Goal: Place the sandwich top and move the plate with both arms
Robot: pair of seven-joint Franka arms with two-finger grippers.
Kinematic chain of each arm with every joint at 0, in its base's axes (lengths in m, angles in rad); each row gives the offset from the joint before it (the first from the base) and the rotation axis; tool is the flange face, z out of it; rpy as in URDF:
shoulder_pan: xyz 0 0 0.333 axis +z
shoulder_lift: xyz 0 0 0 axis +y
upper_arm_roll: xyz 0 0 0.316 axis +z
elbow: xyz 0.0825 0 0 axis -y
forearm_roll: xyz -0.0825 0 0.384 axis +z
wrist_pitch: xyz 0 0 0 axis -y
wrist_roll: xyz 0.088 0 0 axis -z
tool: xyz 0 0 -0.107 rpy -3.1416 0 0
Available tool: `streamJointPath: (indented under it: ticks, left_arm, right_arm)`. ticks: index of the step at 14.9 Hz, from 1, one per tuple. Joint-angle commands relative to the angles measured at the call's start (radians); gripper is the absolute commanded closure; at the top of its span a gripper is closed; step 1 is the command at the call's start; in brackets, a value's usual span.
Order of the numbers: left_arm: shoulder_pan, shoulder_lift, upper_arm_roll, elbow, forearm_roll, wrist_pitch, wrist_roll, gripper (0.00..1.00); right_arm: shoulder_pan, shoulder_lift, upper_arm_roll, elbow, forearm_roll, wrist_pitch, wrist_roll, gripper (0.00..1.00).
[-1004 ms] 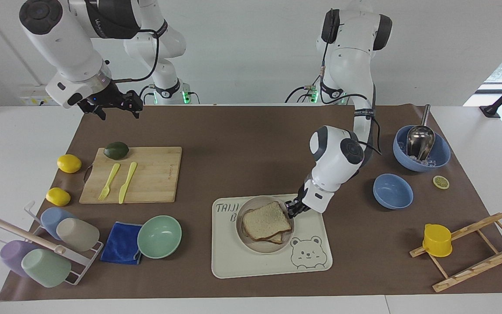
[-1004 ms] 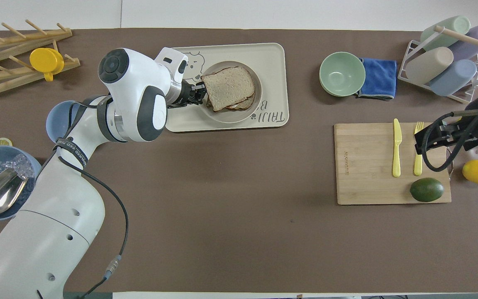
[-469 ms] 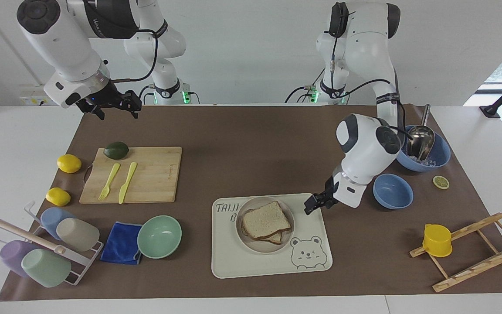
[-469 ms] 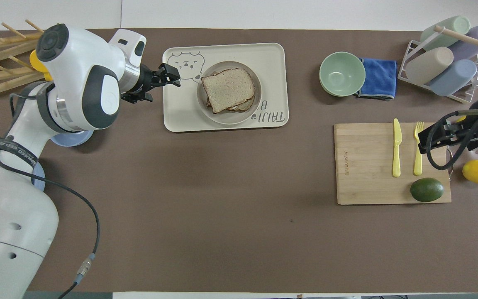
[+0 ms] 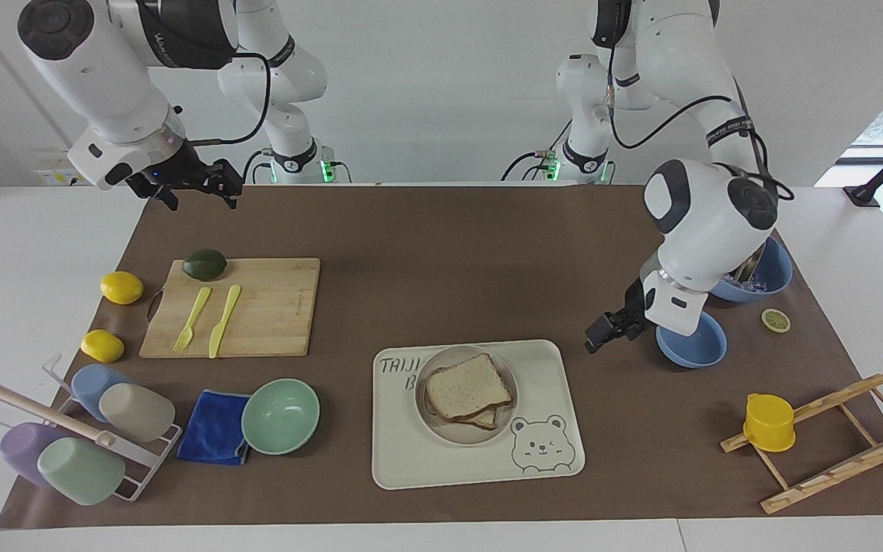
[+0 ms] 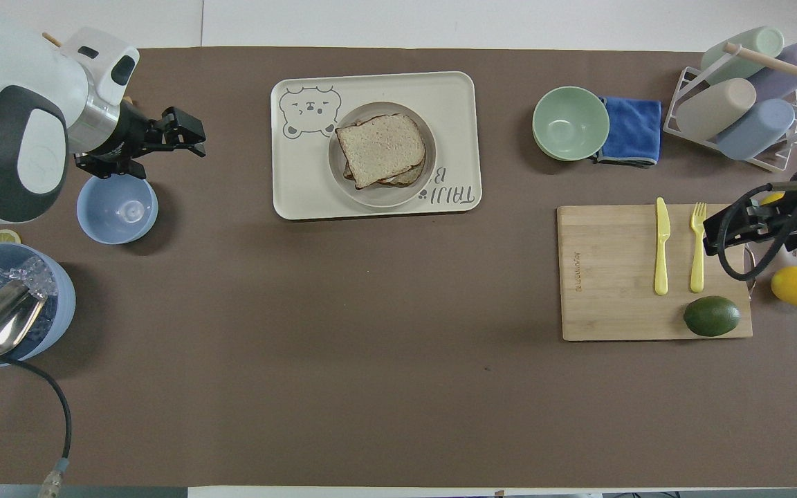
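Note:
The sandwich top [image 5: 468, 386], a pale speckled bread slice with a brown crust, lies on other slices on the round beige plate [image 5: 463, 438]. It also shows in the overhead view [image 6: 379, 142], on the plate [image 6: 386, 200]. The plate stands on the cream bear tray [image 5: 556, 456]. My left gripper [image 5: 599, 337] is open and empty, up over the brown mat between the tray and a small blue bowl [image 5: 698, 349]; it also shows in the overhead view [image 6: 194, 137]. My right gripper [image 5: 204, 195] is open and empty, raised at the right arm's end by the cutting board [image 5: 273, 307].
The cutting board holds a yellow fork, a yellow knife [image 5: 223, 320] and an avocado [image 5: 205, 264]; two lemons lie beside it. A mint bowl [image 5: 280, 415], blue cloth and cup rack [image 5: 73, 437] stand farther out. A big blue bowl with scoop [image 6: 4, 311] and a wooden rack with a yellow cup [image 5: 769, 422] are at the left arm's end.
My left gripper let go of the sandwich top, which now rests on the plate. It drew back off the tray toward the left arm's end and rose. The right arm barely moved.

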Motion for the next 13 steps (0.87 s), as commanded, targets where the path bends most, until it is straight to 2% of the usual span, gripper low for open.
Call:
streamJointPath:
  ticks: [1, 5, 7, 9, 11, 13]
  left_arm:
    - [0.023, -0.089, -0.001, -0.018, 0.061, -0.1, 0.071, 0.0]
    - [0.057, -0.204, -0.001, -0.019, 0.092, -0.226, 0.131, 0.0]
    - [0.067, -0.261, -0.007, -0.019, 0.152, -0.292, 0.176, 0.0]
    - [0.122, -0.296, -0.031, -0.018, 0.161, -0.365, 0.267, 0.0]
    - [0.21, -0.301, -0.1, -0.015, 0.163, -0.45, 0.336, 0.0]
    - [0.299, -0.316, -0.212, -0.027, 0.161, -0.496, 0.35, 0.0]
  right_arm:
    - [0.03, -0.002, -0.031, 0.006, 0.006, -0.002, -0.02, 0.0]
    - [0.028, -0.004, -0.03, 0.004, 0.006, -0.004, -0.02, 0.0]
    - [0.024, -0.004, -0.028, 0.004, 0.004, -0.002, -0.025, 0.0]
    - [0.03, -0.004, -0.031, 0.004, 0.004, -0.004, -0.023, 0.0]
    - [0.033, -0.004, -0.031, 0.004, 0.004, -0.004, -0.02, 0.0]
    - [0.033, -0.004, -0.033, 0.004, 0.004, -0.004, -0.02, 0.0]
